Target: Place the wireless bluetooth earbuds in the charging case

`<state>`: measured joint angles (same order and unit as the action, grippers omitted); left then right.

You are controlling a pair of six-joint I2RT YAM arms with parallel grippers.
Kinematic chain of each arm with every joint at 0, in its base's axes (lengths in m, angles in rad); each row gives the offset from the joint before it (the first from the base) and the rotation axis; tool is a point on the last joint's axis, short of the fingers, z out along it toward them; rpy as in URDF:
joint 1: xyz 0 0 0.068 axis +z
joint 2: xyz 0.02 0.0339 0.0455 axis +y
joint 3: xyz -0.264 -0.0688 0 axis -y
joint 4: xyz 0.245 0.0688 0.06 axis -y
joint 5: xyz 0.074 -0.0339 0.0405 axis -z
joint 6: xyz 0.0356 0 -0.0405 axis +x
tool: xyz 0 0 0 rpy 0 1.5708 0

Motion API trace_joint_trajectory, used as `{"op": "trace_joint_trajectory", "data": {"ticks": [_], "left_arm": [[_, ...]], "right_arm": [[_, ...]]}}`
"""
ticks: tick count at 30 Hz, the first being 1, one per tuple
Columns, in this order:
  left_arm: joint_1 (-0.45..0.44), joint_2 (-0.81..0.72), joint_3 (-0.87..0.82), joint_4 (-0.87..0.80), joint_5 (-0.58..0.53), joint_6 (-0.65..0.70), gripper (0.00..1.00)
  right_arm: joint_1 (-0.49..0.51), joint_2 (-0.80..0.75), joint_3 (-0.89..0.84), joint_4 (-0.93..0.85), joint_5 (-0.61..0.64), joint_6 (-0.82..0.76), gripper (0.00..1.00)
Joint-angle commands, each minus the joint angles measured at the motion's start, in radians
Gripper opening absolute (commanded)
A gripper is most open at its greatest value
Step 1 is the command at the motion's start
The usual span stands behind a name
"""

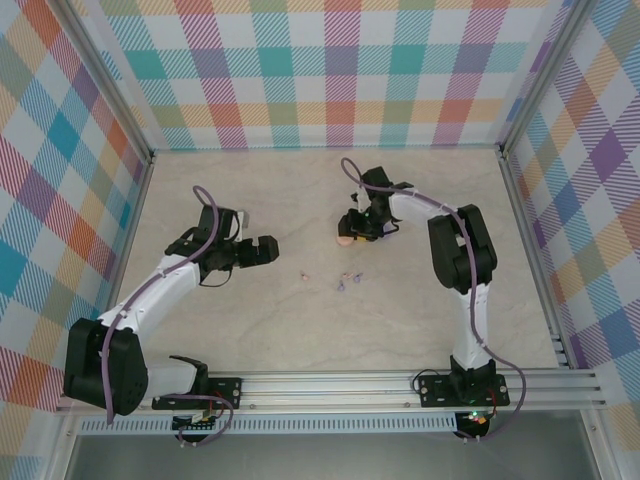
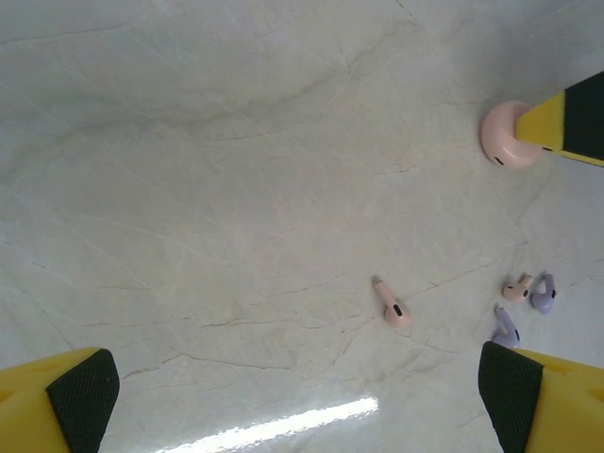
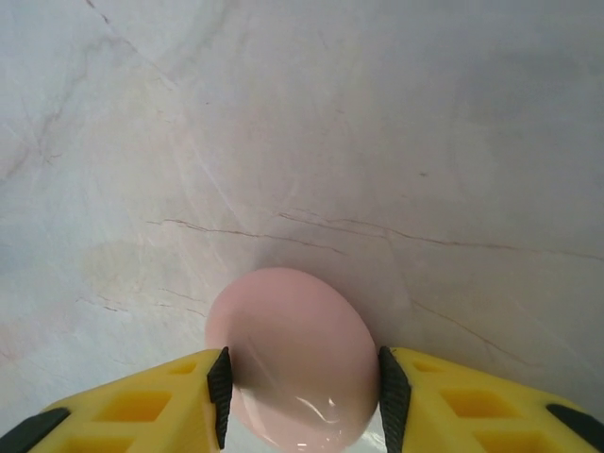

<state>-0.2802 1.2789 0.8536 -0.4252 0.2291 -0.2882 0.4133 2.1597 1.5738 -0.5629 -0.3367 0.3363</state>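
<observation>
R hand [image 3: 302, 401] holds the round pink charging case [image 3: 293, 344] by its sides. The case sits on the table [image 1: 300, 330], a bit past the middle toward the far edge. L hand [image 2: 297, 389] is wide open w/ nothing in it. Four earbuds [image 2: 391, 305], 2 pink & 2 lilac, lie near the table's middle, apart from the case.

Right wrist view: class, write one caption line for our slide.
Right gripper clasps the rounded pale pink charging case from both sides on the pale marbled table.
</observation>
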Motion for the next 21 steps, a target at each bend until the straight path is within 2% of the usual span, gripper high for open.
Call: {"op": "trace_joint_trajectory", "data": {"ticks": [1,6,12,21], "left_arm": [[-0.008,0.039,0.006,0.041,0.077,0.008,1.0],[-0.008,0.14,0.072,0.091,0.157,0.006,0.98],[-0.01,0.336,0.217,0.138,0.233,0.007,0.87],[-0.036,0.663,0.495,0.174,0.366,-0.014,0.69]], "right_arm": [[0.006,0.025,0.061,-0.071,-0.024,-0.046,0.49],[0.007,0.016,0.101,-0.098,-0.008,-0.045,0.55],[0.005,-0.053,0.032,-0.043,-0.027,0.025,0.56],[0.004,-0.129,-0.11,0.067,0.003,0.155,0.42]]}}
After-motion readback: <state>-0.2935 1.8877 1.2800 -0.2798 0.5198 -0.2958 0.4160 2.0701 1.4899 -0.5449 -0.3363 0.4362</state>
